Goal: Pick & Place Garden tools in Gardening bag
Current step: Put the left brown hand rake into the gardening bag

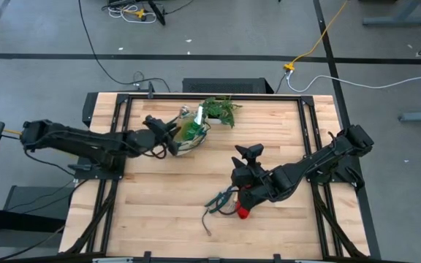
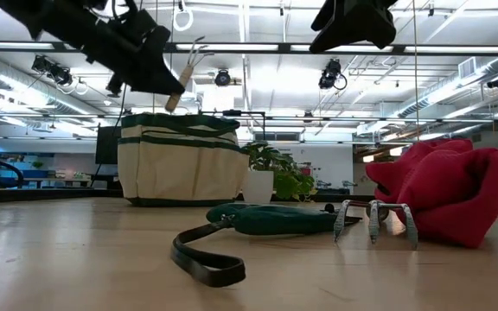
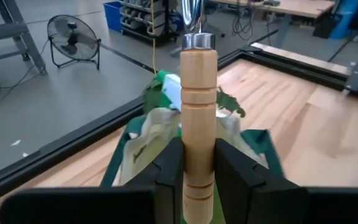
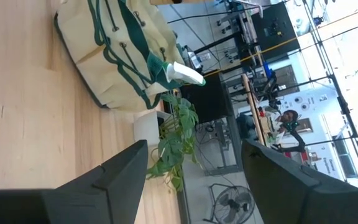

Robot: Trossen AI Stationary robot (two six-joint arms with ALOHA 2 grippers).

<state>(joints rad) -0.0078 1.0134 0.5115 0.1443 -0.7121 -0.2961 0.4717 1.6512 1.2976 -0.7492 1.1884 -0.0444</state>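
Observation:
My left gripper [image 1: 168,131] [image 2: 156,73] [image 3: 197,152] is shut on a small hand rake [image 2: 188,69] with a light wooden handle, held in the air just above the cream gardening bag [image 1: 192,137] [image 2: 180,160] with green trim. A green spray bottle with a pale nozzle [image 4: 182,73] [image 1: 197,115] sticks up out of the bag. My right gripper [image 1: 247,153] [image 4: 194,180] hangs open and empty above the red gloves [image 1: 244,210] [image 2: 443,190]. Beside them a green-handled rake [image 1: 221,197] [image 2: 284,220] lies flat on the table. My left gripper pinches the wooden handle [image 3: 197,124] between its two fingers, near the handle's free end. The handle stands across the fingers and sticks up above them, metal collar [image 3: 197,41] and tines [image 2: 199,50] at the top. The rake slants upward, lifted clear above the bag.
A leafy plant in a white pot [image 1: 221,109] [image 2: 271,177] stands just right of the bag at the table's far edge. The green-handled rake's dark strap loop [image 2: 206,259] trails toward the near edge. A black frame [image 1: 309,117] borders the wooden table.

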